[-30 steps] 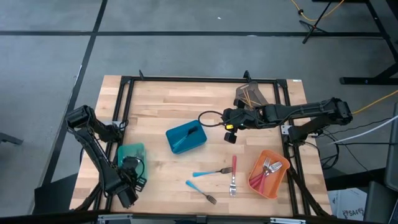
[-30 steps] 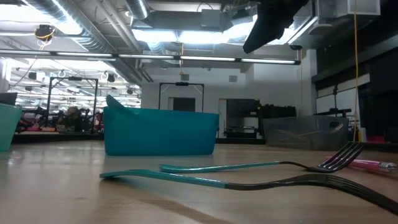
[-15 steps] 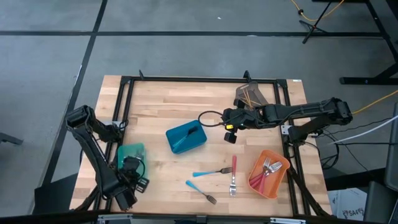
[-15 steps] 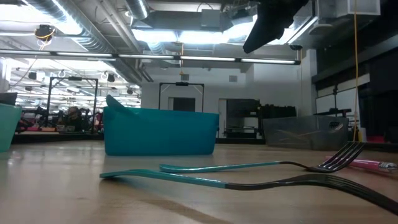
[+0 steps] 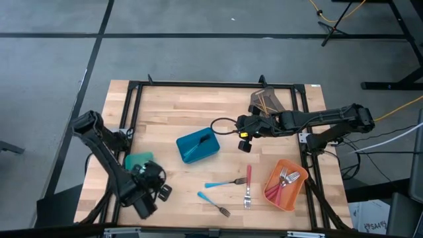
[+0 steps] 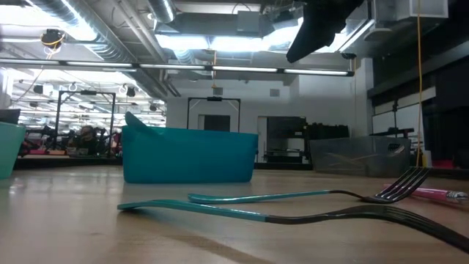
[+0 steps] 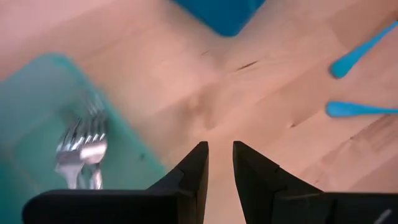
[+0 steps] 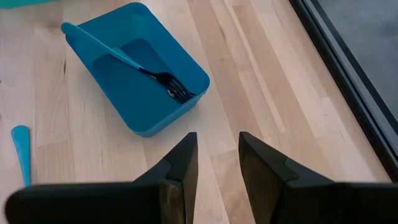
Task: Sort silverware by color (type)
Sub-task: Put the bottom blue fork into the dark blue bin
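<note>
High view: three loose forks (image 5: 232,188); left pincer (image 5: 161,192) and right pincer (image 5: 244,145) slightly spread, empty.

1. The blue rectangular plastic bin (image 5: 197,146) sits in the middle of the wooden table (image 5: 172,106), with one blue-handled fork (image 8: 127,60) inside
2. The teal plastic bin (image 5: 135,160) is to its left, holding silver forks (image 7: 83,152)
3. The orange plastic bin (image 5: 285,184) is at the right, holding forks
4. Between them, three forks lie on the table: two blue-handled forks (image 5: 223,182) and a pink-handled fork (image 5: 248,185)
</note>
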{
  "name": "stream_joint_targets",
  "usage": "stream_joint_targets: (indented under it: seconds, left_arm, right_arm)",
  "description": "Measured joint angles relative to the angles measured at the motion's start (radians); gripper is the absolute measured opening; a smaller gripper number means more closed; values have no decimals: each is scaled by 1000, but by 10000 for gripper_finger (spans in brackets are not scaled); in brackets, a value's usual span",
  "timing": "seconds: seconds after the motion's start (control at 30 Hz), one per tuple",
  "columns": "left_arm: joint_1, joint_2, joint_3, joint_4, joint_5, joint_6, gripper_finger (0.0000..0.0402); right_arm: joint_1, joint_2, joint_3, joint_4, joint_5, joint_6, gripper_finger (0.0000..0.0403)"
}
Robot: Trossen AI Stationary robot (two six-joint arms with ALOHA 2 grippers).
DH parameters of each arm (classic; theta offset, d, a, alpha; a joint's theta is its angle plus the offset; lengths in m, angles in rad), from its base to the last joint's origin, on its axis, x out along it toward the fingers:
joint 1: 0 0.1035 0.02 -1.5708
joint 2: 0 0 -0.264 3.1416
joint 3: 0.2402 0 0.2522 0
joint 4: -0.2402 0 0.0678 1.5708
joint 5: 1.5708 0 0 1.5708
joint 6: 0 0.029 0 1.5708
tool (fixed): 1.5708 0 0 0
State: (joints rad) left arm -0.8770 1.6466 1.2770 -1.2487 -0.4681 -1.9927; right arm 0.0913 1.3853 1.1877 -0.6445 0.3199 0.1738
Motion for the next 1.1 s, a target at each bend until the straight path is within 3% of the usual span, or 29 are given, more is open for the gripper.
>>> stream_joint_targets:
  seconds: [0.5,0.73,0.87,1.1]
  left_arm:
    - [206,0,0,429,-27,787,66]
    - [271,0,0,588,-25,967,66]
    - [313,0,0,704,32,1087,69]
    - [377,4,0,818,130,1340,116]
  right_arm:
    - [0,0,0,0,0,0,104]
    - [0,0,0,0,0,0,104]
    - [0,0,0,0,0,0,104]
    - [0,0,0,-1,0,0,104]
